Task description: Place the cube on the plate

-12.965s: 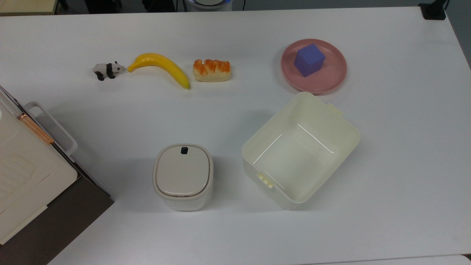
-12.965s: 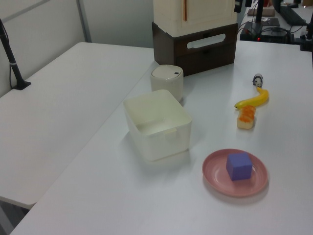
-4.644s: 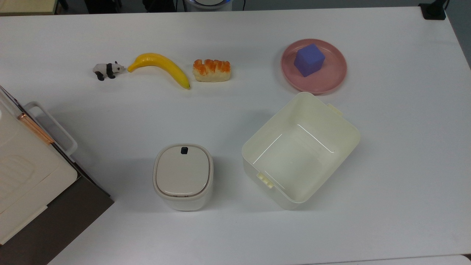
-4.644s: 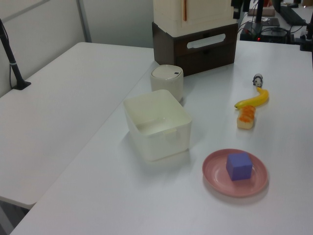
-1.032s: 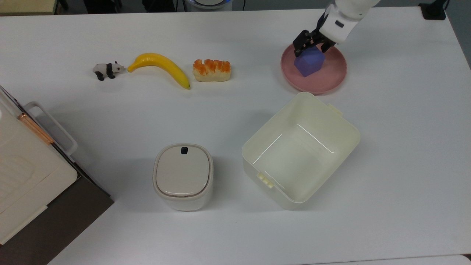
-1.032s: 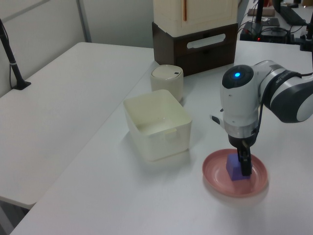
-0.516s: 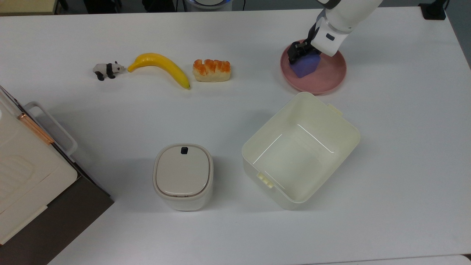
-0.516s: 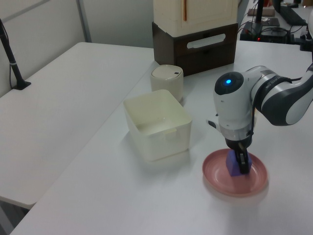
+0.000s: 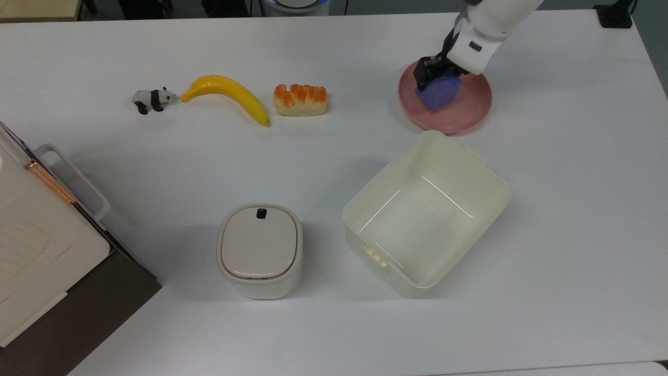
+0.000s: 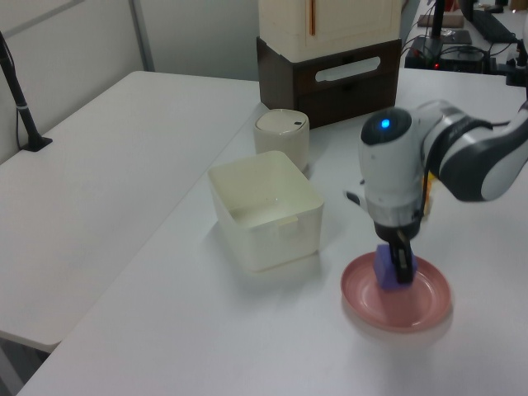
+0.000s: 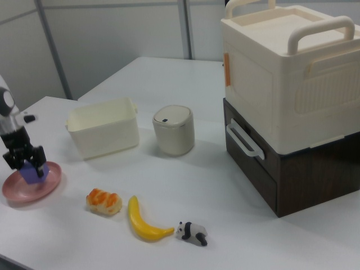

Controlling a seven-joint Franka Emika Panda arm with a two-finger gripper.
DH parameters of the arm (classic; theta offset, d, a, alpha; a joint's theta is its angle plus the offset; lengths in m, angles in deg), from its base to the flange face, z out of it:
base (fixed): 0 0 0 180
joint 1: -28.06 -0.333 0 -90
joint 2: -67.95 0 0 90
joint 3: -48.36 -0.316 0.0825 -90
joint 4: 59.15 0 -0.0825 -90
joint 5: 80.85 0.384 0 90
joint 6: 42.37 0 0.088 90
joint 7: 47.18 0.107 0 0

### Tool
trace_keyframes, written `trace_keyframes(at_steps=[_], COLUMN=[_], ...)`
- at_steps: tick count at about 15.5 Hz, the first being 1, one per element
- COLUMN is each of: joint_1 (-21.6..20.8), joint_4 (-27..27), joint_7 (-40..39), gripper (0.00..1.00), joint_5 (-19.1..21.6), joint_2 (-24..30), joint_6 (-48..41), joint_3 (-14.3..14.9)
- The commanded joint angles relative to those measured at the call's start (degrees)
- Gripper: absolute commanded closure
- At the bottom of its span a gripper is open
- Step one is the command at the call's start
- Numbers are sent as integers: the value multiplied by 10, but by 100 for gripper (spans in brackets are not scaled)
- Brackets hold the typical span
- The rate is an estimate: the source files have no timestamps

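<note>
The purple-blue cube is over the pink plate at the top view's upper right. My gripper comes down on it from above and is shut on the cube, one black finger on each side. In the left view the cube hangs a little above the plate, held by the gripper. The right view shows the cube in the gripper, just over the plate at the far left.
A large cream bin stands open just below the plate in the top view. To the plate's left lie a bread piece, a banana and a toy panda. A lidded small bin and stacked storage boxes stand lower left.
The arm came in over the plate, and its fingers went down around the cube. Since half a second ago the gripper has risen slightly with the cube in it.
</note>
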Motion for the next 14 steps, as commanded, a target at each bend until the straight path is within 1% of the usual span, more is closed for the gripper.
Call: trace_keyframes(at_steps=[1, 4, 8, 9, 10, 11, 12, 13, 14], joint_1=[1, 1, -3, -2, 0, 0, 0, 0, -2], joint_4=[39, 41, 28, 27, 27, 27, 27, 27, 27], joint_7=[-3, -3, -5, -4, -2, -2, -2, -2, -2], gripper=[100, 100, 100, 89, 48, 38, 20, 5, 0], joint_5=[17, 21, 21, 21, 22, 22, 22, 23, 25], joint_2=[34, 36, 28, 27, 27, 27, 27, 27, 25], joint_6=[-48, -54, -53, -52, -52, -53, -54, -54, -54], joint_3=[0, 0, 0, 0, 0, 0, 0, 0, 0])
